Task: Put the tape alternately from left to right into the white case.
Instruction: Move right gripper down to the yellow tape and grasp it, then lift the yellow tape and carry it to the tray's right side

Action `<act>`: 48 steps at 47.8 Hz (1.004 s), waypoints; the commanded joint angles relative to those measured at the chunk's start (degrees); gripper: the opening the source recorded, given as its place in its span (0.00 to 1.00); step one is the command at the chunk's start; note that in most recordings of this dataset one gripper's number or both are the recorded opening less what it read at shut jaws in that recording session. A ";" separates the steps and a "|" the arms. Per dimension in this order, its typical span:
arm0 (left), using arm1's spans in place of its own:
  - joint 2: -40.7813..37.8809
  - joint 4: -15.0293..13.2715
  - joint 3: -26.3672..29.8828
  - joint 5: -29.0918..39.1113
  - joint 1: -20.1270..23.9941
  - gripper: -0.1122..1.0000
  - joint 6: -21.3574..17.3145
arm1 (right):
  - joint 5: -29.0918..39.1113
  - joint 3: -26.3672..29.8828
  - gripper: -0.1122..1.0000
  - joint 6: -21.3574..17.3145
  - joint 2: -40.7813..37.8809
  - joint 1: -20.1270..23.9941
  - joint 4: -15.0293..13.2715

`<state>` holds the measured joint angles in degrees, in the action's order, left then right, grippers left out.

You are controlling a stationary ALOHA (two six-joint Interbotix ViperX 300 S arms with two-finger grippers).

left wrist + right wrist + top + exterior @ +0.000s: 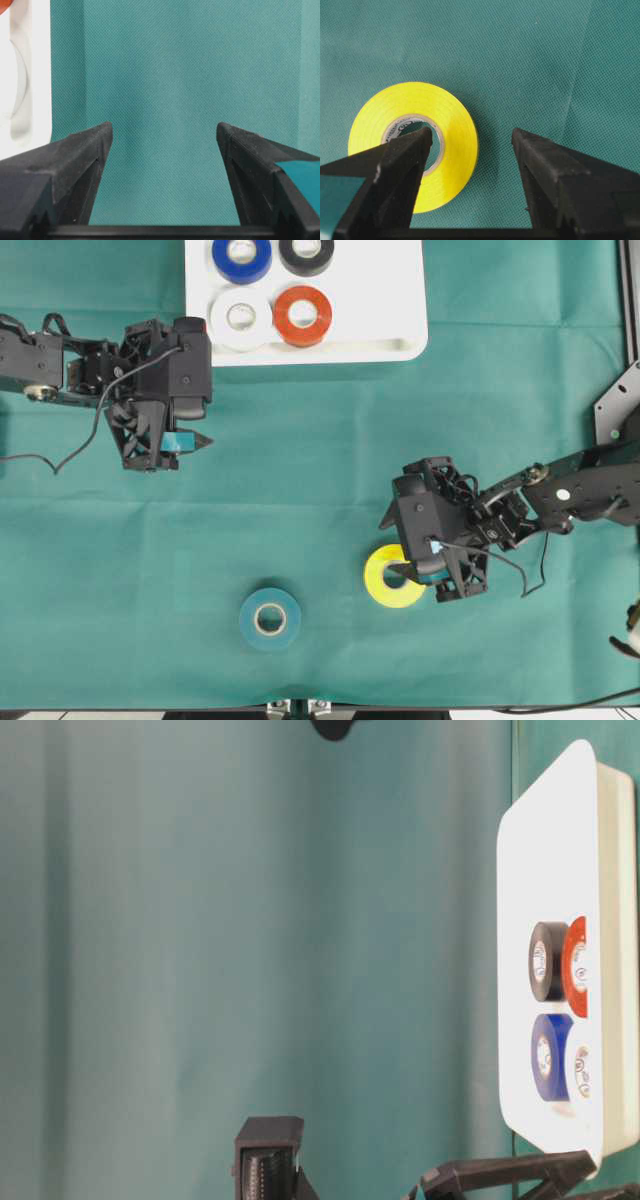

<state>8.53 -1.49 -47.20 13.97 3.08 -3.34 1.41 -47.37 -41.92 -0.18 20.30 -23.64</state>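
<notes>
The white case (400,300) lies at the top of the overhead view and holds blue tape (241,258), black tape (306,252), white tape (241,317) and red-orange tape (302,315). On the cloth lie yellow tape (388,585) and teal tape (270,619). My right gripper (472,132) is open over the yellow tape (455,130). One of its fingers (415,150) sits over the core hole, the other outside the roll. Below the case's left corner, my left gripper (165,130) is open over bare cloth and holds nothing.
A green cloth (300,490) covers the table. The case's rim (20,100) shows at the left edge of the left wrist view. A metal frame post (620,400) stands at the right edge. The table's front edge runs along the bottom.
</notes>
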 commanded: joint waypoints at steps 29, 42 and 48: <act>0.53 -0.09 0.53 -0.35 -0.26 0.92 1.14 | -0.18 1.49 0.73 -0.18 -3.08 0.79 0.09; 0.62 -0.09 0.44 -0.35 -0.35 0.92 1.05 | -0.35 2.02 0.60 -0.18 -3.08 0.79 0.09; 0.62 -0.09 0.35 -0.44 -0.44 0.92 1.05 | -0.44 2.37 0.34 -0.09 -2.81 0.79 0.09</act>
<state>8.53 -1.49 -47.29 13.89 2.81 -2.37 1.32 -46.14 -42.10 -3.87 20.92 -23.55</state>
